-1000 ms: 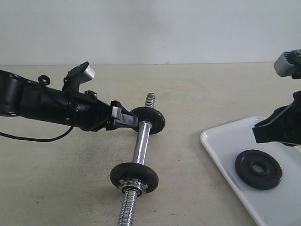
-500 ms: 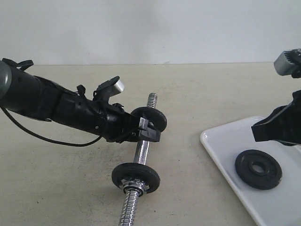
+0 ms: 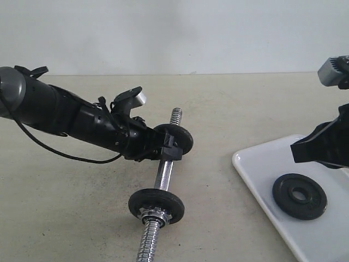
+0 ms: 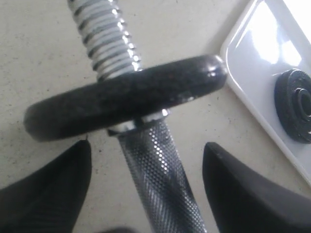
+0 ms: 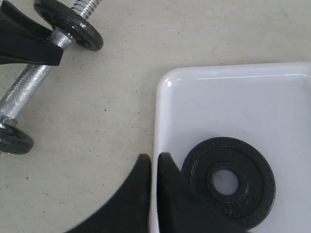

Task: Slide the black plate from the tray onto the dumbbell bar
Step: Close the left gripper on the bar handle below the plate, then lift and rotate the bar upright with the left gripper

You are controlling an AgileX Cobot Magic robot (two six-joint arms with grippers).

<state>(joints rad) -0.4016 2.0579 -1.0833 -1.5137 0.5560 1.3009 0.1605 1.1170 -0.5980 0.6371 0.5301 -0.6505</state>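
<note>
Left gripper [image 4: 146, 145]: spread astride the dumbbell bar [image 3: 162, 173]
Right gripper [image 5: 154, 159]: pressed together
Risk: a skewed squeeze could roll the bar

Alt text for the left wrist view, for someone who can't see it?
The open left end effector straddles the knurled dumbbell bar without touching it, short of a mounted black disc before the threaded end. Nearby, the tray holds the black plate.

Tray [image 3: 256, 176] cut off at right edge; dumbbell bar [image 3: 162, 176] tip off bottom.
</note>
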